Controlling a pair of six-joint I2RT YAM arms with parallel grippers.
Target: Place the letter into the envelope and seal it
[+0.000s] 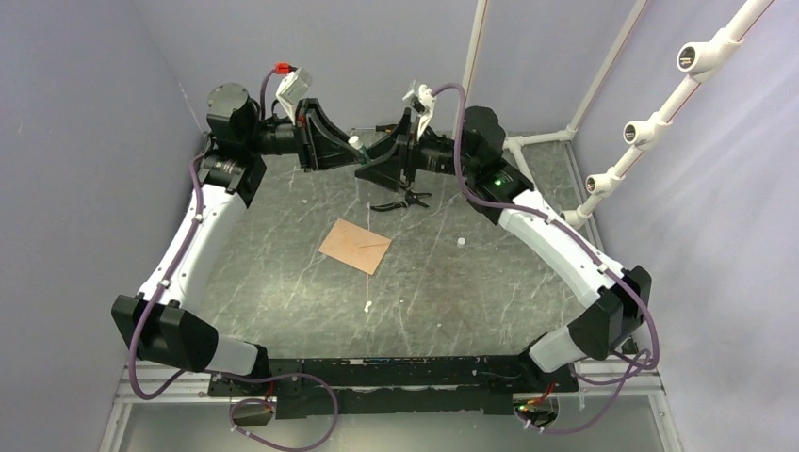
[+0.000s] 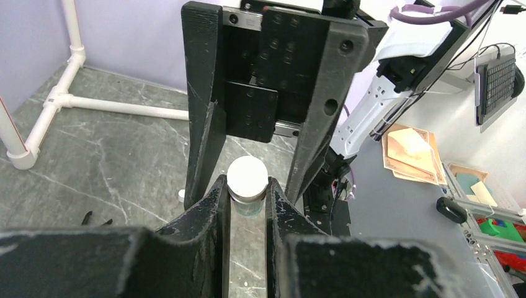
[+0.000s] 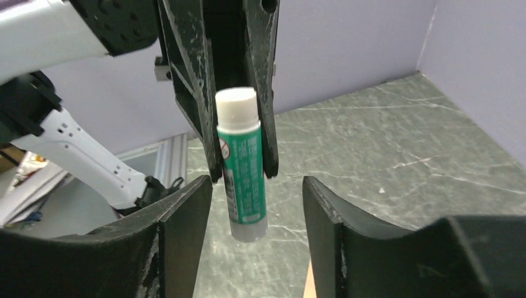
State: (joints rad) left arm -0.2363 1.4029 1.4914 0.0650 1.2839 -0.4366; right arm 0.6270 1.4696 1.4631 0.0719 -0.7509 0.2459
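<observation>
left gripper (image 2: pixel 247 194) clamped on green-labelled white-capped glue stick (image 3: pixel 242 167), 12 o'clock end of grey marbled table (image 1: pixel 283 282) | right gripper (image 3: pixel 255 186) fingers apart, flanking stick's lower end | flat kraft-brown paper envelope (image 1: pixel 355 245) mid-table, 6 o'clock of both grippers

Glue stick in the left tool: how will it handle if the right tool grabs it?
Probably rigid and light: the glue stick hangs straight, pinched by the left tool. Its smooth round body may twist or slip in a flat-faced grip. If dropped, it likely rolls across the table.
</observation>
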